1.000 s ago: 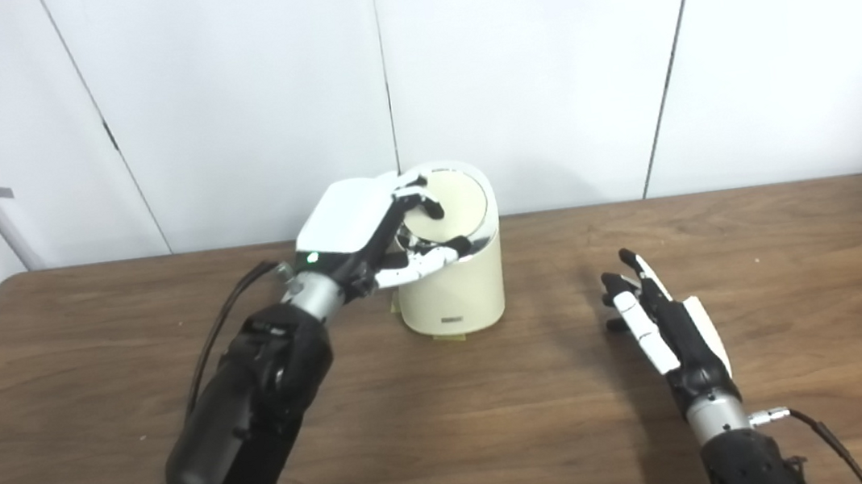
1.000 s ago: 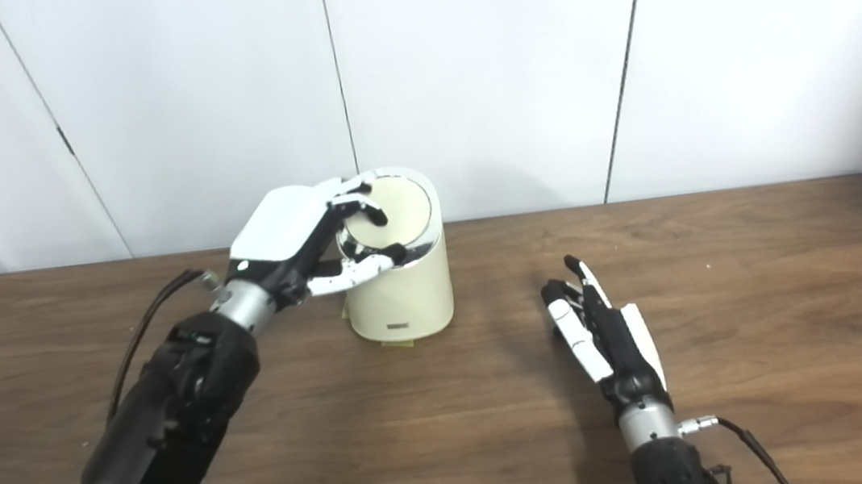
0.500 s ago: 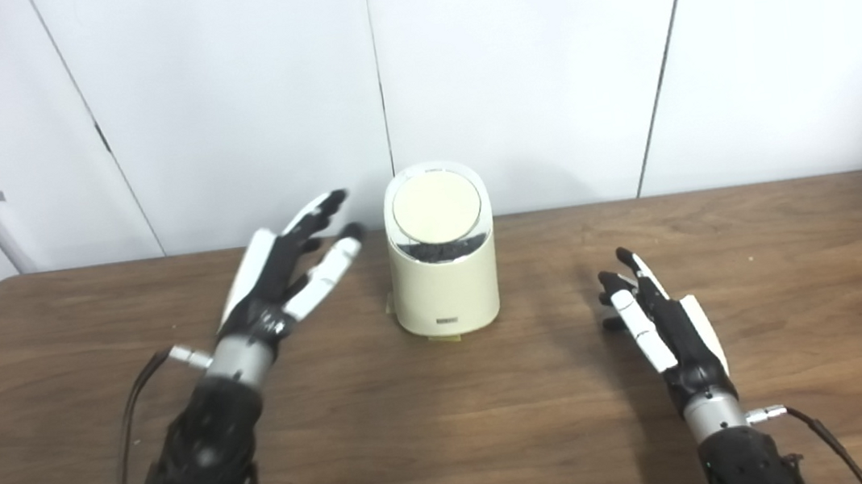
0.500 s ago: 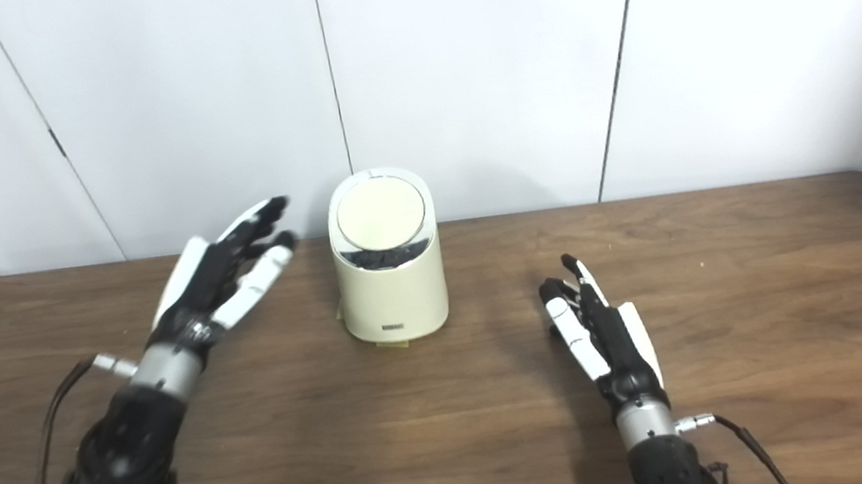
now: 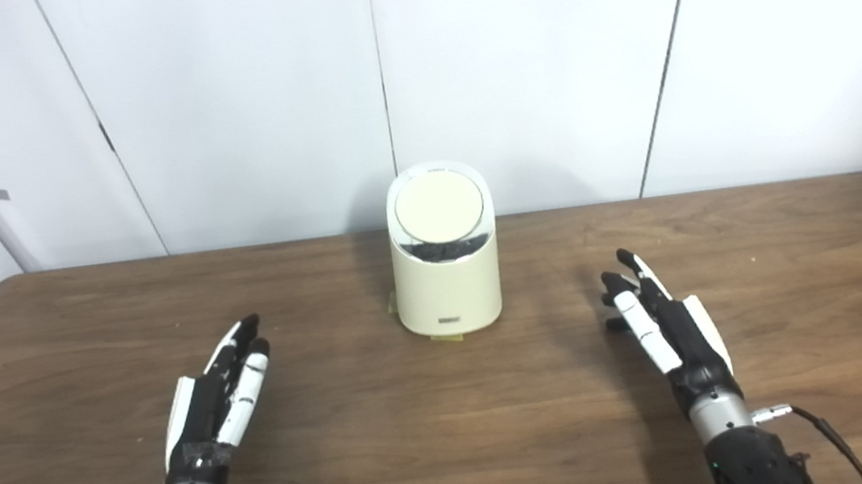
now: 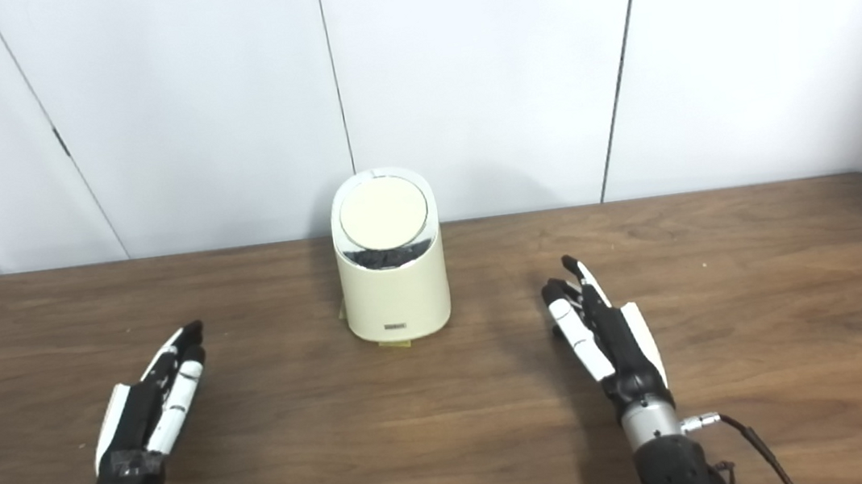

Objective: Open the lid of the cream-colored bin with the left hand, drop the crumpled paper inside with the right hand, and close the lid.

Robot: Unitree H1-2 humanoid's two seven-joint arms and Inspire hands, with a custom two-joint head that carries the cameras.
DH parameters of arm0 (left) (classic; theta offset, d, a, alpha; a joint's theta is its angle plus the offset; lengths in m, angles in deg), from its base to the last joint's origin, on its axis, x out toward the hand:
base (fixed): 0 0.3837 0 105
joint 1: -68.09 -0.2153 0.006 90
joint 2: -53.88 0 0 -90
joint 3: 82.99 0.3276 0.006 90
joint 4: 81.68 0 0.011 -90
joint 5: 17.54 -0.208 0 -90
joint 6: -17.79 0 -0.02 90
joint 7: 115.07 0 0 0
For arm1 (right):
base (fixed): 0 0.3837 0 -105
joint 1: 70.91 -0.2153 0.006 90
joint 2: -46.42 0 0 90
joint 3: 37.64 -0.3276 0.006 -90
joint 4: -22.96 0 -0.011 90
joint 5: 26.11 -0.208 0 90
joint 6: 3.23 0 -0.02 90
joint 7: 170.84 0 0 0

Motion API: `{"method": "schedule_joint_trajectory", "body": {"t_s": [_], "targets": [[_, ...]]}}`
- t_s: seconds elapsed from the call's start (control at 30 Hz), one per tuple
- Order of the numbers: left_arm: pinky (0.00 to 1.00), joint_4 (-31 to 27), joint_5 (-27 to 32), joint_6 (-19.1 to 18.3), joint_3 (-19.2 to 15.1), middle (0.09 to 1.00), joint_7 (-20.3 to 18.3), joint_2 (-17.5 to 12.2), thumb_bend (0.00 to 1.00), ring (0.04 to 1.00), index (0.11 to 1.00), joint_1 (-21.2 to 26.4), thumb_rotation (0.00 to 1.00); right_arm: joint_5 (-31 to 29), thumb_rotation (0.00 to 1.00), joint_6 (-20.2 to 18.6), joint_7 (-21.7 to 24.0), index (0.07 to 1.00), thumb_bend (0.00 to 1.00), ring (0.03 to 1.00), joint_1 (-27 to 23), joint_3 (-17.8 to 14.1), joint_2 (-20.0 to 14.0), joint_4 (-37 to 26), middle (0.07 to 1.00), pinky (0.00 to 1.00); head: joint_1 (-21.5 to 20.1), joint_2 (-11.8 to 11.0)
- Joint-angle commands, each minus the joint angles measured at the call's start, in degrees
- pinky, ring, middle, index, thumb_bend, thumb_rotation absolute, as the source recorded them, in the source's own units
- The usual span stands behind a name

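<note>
The cream-colored bin (image 5: 448, 289) stands at the back middle of the wooden table (image 5: 453, 434). Its round lid (image 5: 439, 206) sits tilted toward me over a dark gap at the front rim. My left hand (image 5: 214, 405) is held low over the table, front left of the bin and well apart from it, open, holding nothing. On the other side my right hand (image 5: 664, 325) is held above the table, front right of the bin, also open with nothing in it. No crumpled paper shows in either view.
A small yellowish scrap (image 5: 446, 338) pokes out from under the bin's front base. White wall panels (image 5: 380, 77) rise directly behind the table's far edge. Thin cables trail from both wrists near the bottom edge.
My left hand let go of the bin's lid, drew back toward me and came down over the table at front left, open. The right hand stayed where it was.
</note>
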Motion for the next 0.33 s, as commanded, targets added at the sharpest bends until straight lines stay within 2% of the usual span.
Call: {"method": "schedule_joint_trajectory", "body": {"t_s": [0.0,0.1,0.3], "targets": [[0.98,0.23,3.01,2.72,-0.73,0.956,0.59,0.38,0.37,0.977,0.979,0.74,0.78,-0.21,0.96,0.12,-0.07,0.961,0.51,0.842,-1.07,-0.79,-0.61,-2.26,0.881,0.73,-0.10,0.10],[0.96,1.66,5.88,3.83,-1.02,0.959,0.51,1.02,0.37,0.970,0.980,-0.12,0.76,-0.69,0.96,-0.83,0.29,0.960,0.51,0.864,-0.58,-1.37,-0.63,-3.13,0.892,0.75,-0.38,0.28],[0.95,3.87,7.05,6.75,-0.33,0.954,1.27,1.77,0.38,0.955,0.975,-1.49,0.74,-3.94,0.91,-0.63,0.85,0.953,0.51,0.885,0.45,-3.22,-0.08,-4.27,0.906,0.77,-0.83,0.44]]}}
